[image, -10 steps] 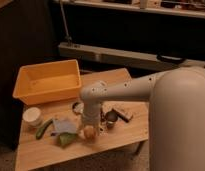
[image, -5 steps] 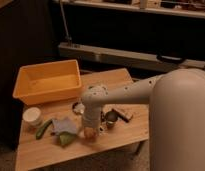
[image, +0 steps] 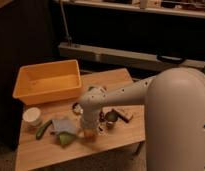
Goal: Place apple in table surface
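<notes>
The apple (image: 89, 133) is a small yellowish-tan fruit low over the table surface (image: 111, 142), near its middle front. My gripper (image: 88, 129) reaches down from the white arm (image: 121, 97) and sits right at the apple, covering its top. I cannot tell whether the apple rests on the wood or is held just above it.
An orange-yellow bin (image: 47, 81) stands at the back left. A small white cup (image: 32, 116), a long green vegetable (image: 43, 129) and a grey cloth (image: 63, 126) lie left of the apple. A small metal cup (image: 111, 117) and a dark packet (image: 124, 114) lie to its right.
The gripper and apple have stayed in nearly the same spot, shifting slightly lower toward the tabletop.
</notes>
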Motion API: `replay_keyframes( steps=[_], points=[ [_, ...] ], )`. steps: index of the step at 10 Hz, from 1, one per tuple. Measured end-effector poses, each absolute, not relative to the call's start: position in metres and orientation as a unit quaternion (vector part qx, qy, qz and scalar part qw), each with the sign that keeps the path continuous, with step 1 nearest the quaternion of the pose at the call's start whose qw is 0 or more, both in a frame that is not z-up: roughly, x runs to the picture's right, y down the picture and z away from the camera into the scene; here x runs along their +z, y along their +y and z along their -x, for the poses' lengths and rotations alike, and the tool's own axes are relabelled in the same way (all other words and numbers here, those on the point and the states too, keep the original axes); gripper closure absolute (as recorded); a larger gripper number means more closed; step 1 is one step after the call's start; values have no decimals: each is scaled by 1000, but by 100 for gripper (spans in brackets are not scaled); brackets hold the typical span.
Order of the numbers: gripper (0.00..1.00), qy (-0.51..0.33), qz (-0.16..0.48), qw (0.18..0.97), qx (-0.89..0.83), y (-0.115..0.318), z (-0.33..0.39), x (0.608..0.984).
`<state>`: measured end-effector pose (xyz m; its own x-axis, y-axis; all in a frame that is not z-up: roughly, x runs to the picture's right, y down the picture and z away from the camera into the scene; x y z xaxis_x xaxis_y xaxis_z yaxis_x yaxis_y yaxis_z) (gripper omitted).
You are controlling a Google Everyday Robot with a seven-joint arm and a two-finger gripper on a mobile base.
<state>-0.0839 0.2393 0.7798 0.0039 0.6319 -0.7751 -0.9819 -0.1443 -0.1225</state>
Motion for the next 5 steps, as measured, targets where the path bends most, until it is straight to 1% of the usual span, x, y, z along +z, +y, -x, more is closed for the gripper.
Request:
replay_keyframes(
  steps=[2, 3, 4, 5],
  points=[
    [35, 244, 364, 606, 664, 242, 84, 786],
    [39, 245, 364, 606, 664, 242, 85, 788],
    [47, 245, 366, 607, 662, 243, 86, 790],
    [57, 246, 367, 608, 659, 243, 87, 792]
  ],
)
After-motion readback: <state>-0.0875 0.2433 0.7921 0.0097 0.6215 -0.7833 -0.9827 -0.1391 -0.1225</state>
